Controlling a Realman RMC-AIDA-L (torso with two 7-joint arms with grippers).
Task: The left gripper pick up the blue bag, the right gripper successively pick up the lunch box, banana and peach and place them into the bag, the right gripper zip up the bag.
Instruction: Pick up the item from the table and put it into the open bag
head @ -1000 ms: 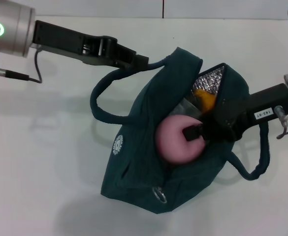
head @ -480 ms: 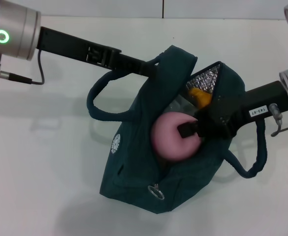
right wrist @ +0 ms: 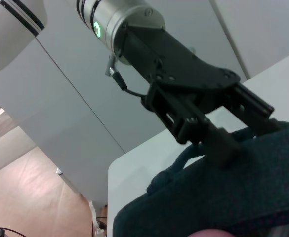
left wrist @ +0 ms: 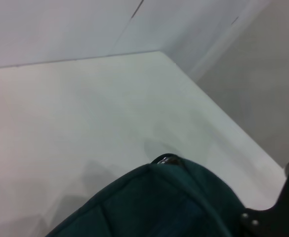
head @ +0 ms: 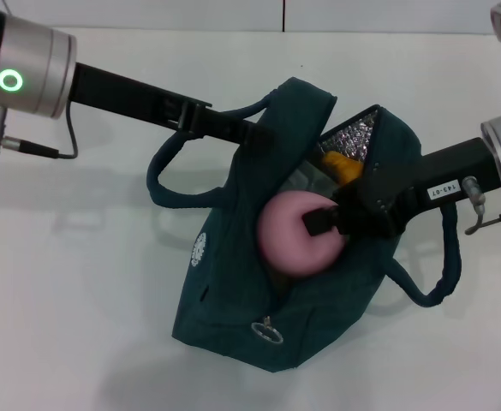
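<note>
Round pink peach point(head: 291, 244) sits in the blue bag's point(head: 233, 291) mouth.

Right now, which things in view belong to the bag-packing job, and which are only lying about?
Job:
- blue bag
- peach, inside the bag
- banana, inside the bag
- left gripper, opening at the bag's edge

Lying about:
- nothing, only the white table

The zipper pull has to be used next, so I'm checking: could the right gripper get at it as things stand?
Probably not yet. The right gripper is shut on the edge of the blue bag opening. The zipper pull itself lies exposed at the bag's near end, nothing covering it.
</note>
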